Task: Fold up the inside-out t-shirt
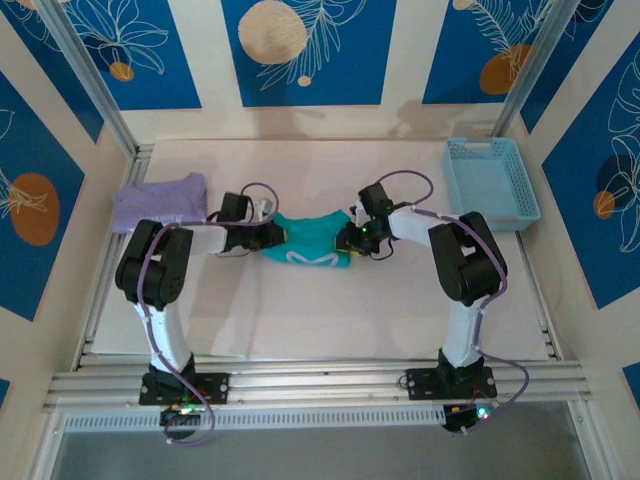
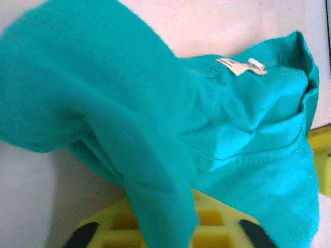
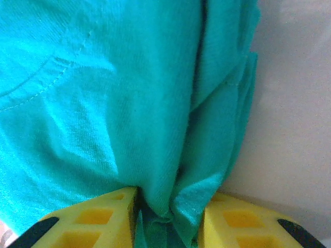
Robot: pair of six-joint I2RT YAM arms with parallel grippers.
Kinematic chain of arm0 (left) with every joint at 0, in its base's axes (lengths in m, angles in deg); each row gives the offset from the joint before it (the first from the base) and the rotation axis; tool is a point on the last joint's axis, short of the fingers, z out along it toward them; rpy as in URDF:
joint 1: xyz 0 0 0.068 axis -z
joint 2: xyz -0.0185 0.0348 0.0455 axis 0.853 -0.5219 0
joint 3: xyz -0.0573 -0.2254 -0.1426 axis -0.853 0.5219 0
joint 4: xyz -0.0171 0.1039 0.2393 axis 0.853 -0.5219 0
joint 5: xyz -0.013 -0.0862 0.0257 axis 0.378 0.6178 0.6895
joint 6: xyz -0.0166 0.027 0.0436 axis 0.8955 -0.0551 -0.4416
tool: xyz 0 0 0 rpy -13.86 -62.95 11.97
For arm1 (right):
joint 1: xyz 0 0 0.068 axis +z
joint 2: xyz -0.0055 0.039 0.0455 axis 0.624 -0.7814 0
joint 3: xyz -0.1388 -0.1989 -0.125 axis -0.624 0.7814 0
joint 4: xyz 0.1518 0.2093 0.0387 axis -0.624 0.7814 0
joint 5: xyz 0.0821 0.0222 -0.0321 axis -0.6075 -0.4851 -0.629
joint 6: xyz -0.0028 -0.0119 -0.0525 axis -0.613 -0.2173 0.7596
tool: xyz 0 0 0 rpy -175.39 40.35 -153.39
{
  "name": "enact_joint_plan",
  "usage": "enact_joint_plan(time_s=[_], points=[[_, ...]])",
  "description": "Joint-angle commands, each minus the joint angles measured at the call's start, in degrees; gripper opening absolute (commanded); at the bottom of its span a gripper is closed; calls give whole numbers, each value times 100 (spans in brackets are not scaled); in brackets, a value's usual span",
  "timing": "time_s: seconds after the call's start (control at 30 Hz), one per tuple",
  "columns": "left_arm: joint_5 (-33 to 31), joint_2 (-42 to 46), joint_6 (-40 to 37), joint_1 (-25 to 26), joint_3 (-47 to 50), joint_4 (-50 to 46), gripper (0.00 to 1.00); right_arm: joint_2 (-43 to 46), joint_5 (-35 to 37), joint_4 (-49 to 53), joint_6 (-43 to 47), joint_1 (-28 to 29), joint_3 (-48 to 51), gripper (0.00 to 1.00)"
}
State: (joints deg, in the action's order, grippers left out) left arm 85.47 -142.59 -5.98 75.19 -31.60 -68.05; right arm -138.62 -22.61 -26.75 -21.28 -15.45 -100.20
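The shirt (image 1: 312, 248) lies bunched at the middle of the counter (image 1: 300, 320), a short band whose long axis runs from 9 to 3 o'clock in the top view. The left pincer (image 1: 272, 236) is at its 9 o'clock end and the right pincer (image 1: 350, 238) at its 3 o'clock end, so each arm is equally near its own end and the cloth spans the gap between them.

In the right wrist view, the right pincer (image 3: 168, 212) is closed on a gathered wad of cloth, its yellow fingers (image 3: 103, 219) parted only by the thickness of that wad. In the left wrist view, a fold of the shirt drapes down over the left pincer (image 2: 165, 232). It is closed tight, seemingly on that fold, though the cloth covers the pinch itself. The tag (image 2: 240, 66) sits at 1 o'clock there, by a stitched hem.

The next move likely has the right pincer open and let go of its end.

Hard to read: which edge each pincer has, how many layers, and the print, of which a white fragment shows. Sleeves and collar cannot be told apart from above.
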Motion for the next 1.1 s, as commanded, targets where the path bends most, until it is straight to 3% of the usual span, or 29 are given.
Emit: enact_joint_plan(time_s=[0.0,0.27,0.57,0.8,1.07], points=[[146,120,-200,-43,-71,-132,0,260,94,183,93,-55,67,37],[-435,1197,-1266,-309,-189,-1330,0,1714,635,302,473,-373,624,54],[-1606,2189,-2211,-621,-876,-2401,0,2843,928,-110,670,-361,1112,58],[-2352,2049,-3031,-978,-2155,-3337,0,2857,776,-297,736,-370,1128,59],[-2388,1410,-3485,-1668,-3762,-4210,0,2964,630,-471,703,-389,1231,60]])
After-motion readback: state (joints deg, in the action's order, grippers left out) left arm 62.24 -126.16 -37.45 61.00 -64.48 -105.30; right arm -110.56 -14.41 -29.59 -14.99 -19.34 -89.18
